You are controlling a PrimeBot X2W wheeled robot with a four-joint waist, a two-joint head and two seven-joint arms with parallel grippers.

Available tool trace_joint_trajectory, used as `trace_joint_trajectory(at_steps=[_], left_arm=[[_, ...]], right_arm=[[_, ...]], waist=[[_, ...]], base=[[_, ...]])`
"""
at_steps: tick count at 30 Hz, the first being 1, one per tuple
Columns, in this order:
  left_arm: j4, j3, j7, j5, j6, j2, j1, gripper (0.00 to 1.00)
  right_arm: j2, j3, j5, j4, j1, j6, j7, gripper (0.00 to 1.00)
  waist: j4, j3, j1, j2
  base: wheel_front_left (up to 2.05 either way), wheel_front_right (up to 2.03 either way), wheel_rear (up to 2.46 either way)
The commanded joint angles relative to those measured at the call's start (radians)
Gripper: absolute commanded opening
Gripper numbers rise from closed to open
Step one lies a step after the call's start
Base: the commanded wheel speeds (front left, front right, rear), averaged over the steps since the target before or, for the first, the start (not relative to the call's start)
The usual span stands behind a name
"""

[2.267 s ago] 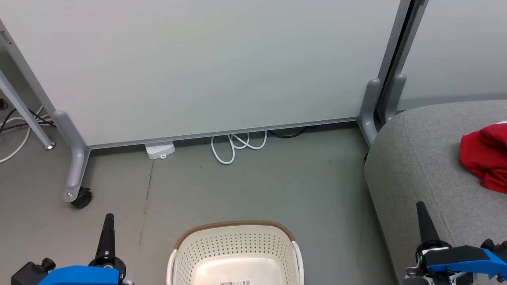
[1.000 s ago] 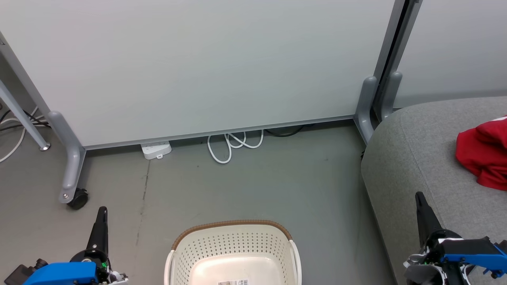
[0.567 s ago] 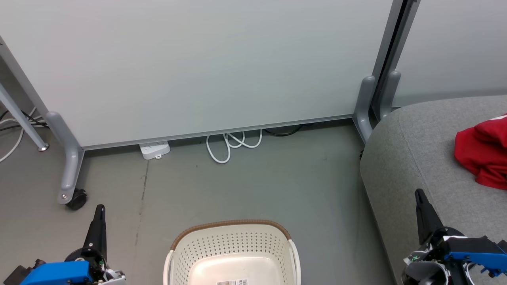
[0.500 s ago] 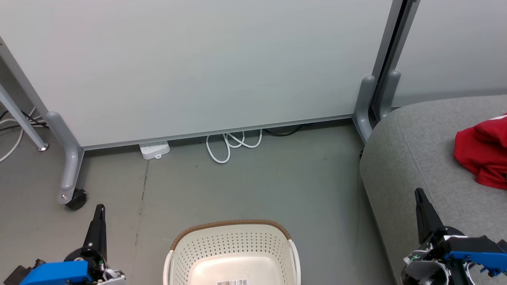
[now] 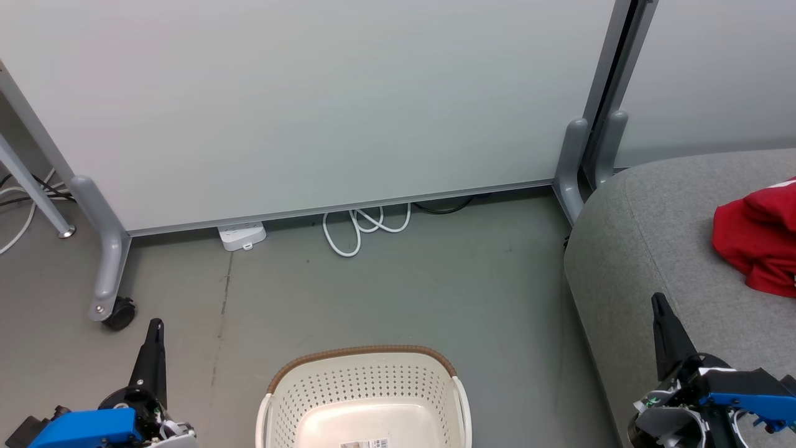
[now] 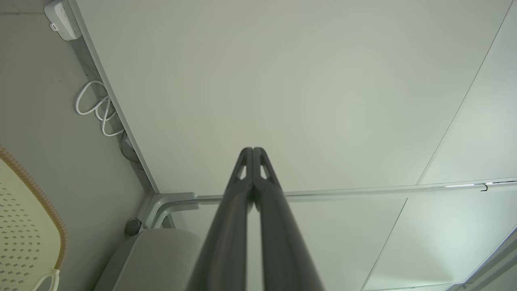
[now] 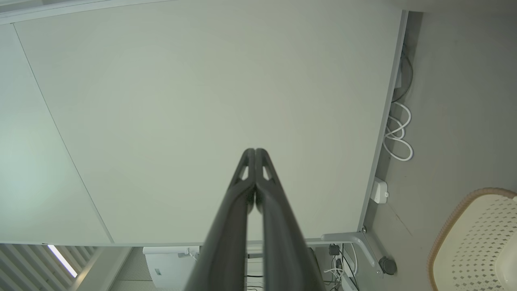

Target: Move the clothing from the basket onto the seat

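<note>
Apparently basket (image 5: 364,352) emptied, clothing (image 5: 755,242) on seat (image 5: 647,249); left gripper (image 5: 155,326), right gripper (image 5: 657,302) closed, empty; basket's cropped near end should be checked.

You're looking at an office or lab-type room. Pale partition panels (image 5: 311,106) on grey feet, one with a castor (image 5: 118,313), stand across the far side. A power strip (image 5: 242,236) and a looped white cable (image 5: 360,227) lie beneath them on the bare grey floor (image 5: 404,292). A grey upholstered seat (image 5: 659,236) sits at the right.
</note>
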Motion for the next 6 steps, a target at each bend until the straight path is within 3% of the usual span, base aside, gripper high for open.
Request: trace_joint_trajectory(at_steps=[1,6], left_arm=[[-0.004,0.003,0.002,-0.002,-0.006,0.006,-0.009,0.0],[-0.004,0.003,0.002,-0.002,-0.006,0.006,-0.009,0.0]], right_arm=[[-0.001,-0.001,0.003,-0.003,-0.005,0.0,0.005,0.0],[-0.001,-0.001,0.003,-0.003,-0.005,0.0,0.005,0.0]], waist=[[0.0,0.0,0.0,0.0],[0.0,0.0,0.0,0.0]], base=[[0.0,0.0,0.0],[0.0,0.0,0.0]])
